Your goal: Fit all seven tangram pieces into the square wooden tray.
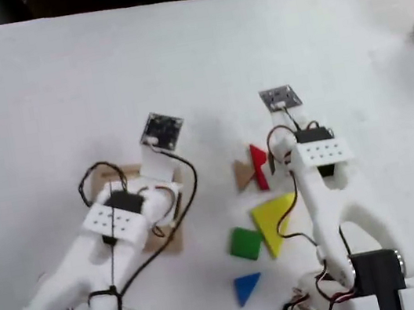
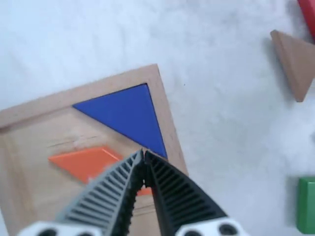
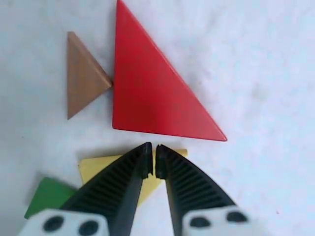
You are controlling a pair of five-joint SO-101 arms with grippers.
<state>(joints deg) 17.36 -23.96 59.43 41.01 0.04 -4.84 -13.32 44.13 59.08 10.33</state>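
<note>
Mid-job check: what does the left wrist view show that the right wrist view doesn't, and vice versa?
Left wrist, not right: the tray with a blue triangle and an orange piece inside, and the left hand, shut, above them. Right wrist, not left: the yellow triangle and the right hand, shut. Both: the brown triangle, red triangle and green square, outside the tray.

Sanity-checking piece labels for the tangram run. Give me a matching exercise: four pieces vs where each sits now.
Pieces
1. big blue triangle
2. orange piece
3. red triangle
4. green square

Places
A. on the table, beside the yellow triangle
B. in the tray, tucked into a corner
C. on the table, the brown triangle tip against its edge
D. in the tray, out on the floor away from the rim

Pairs: 1-B, 2-D, 3-C, 4-A
</note>
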